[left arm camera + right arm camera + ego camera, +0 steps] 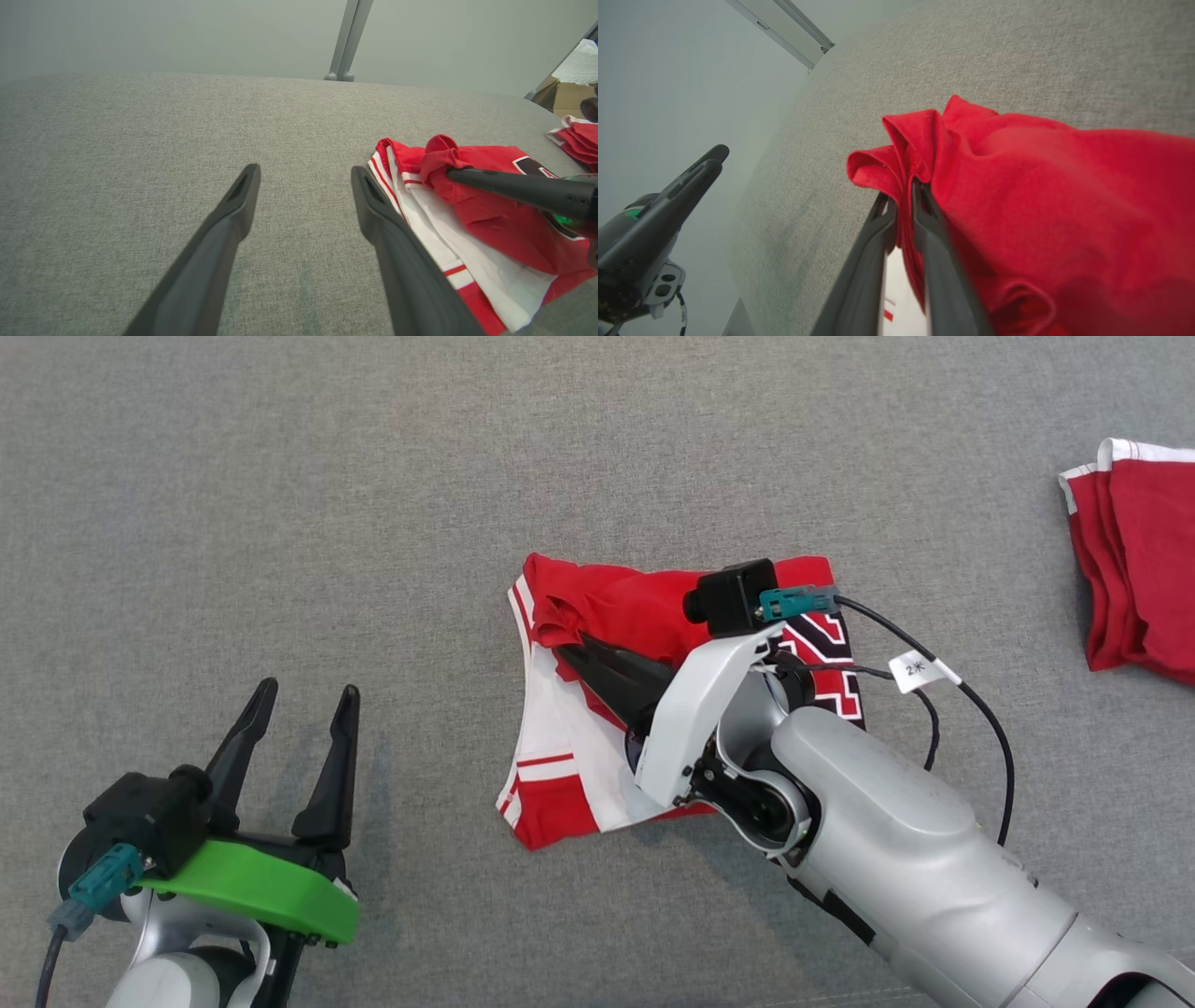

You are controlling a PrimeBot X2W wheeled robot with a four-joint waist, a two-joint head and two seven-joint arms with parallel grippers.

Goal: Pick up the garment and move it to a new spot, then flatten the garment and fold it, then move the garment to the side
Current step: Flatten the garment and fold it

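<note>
The garment [635, 607] is red with white panels and a black-and-white print, and it lies partly folded at the middle of the grey surface. My right gripper [565, 649] reaches over it from the lower right and is shut on a bunched red fold at its left part. The right wrist view shows the two fingers [903, 193] pinching that fold of the garment [1041, 186], raised a little off the surface. My left gripper [310, 691] stands open at the lower left, apart from the cloth. In the left wrist view, its open fingers [306, 170] hold nothing and the garment [490, 219] lies to their right.
A second red and white piece of clothing [1144, 569] lies folded at the right edge of the grey fabric surface [280, 476]. A metal post [348, 42] rises beyond the far edge, and a cardboard box [567, 98] sits off to the far right.
</note>
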